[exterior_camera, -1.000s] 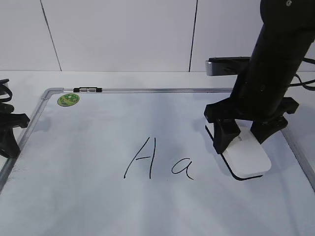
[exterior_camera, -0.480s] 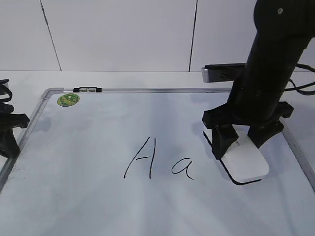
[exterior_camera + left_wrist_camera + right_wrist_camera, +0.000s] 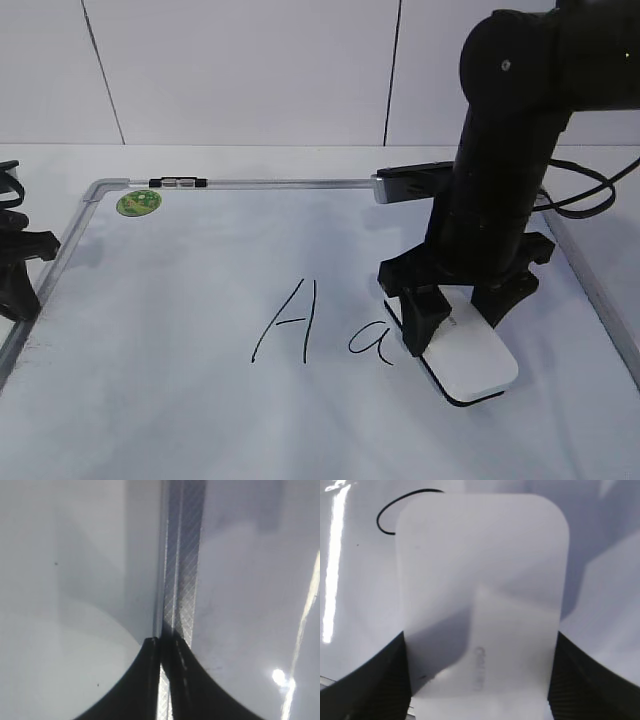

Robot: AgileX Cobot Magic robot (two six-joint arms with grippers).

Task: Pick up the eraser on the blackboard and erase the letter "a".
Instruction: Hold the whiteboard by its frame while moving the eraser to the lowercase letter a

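From the exterior view I see my right gripper point(image 3: 455, 315) clamped on the eraser point(image 3: 468, 362), a white rounded block with a black underside, flat on the blackboard point(image 3: 180, 400) just right of the letter "a" point(image 3: 371, 343). The right wrist view shows the eraser's grey marking. My left gripper point(image 3: 161, 645) is closed, empty, over the board's frame point(image 3: 182, 555).

A capital "A" point(image 3: 288, 322) in black marker sits at centre. A small green sticker point(image 3: 178, 183) lies at 11 o'clock. White wall panels point(image 3: 240, 70) fill 12 o'clock.
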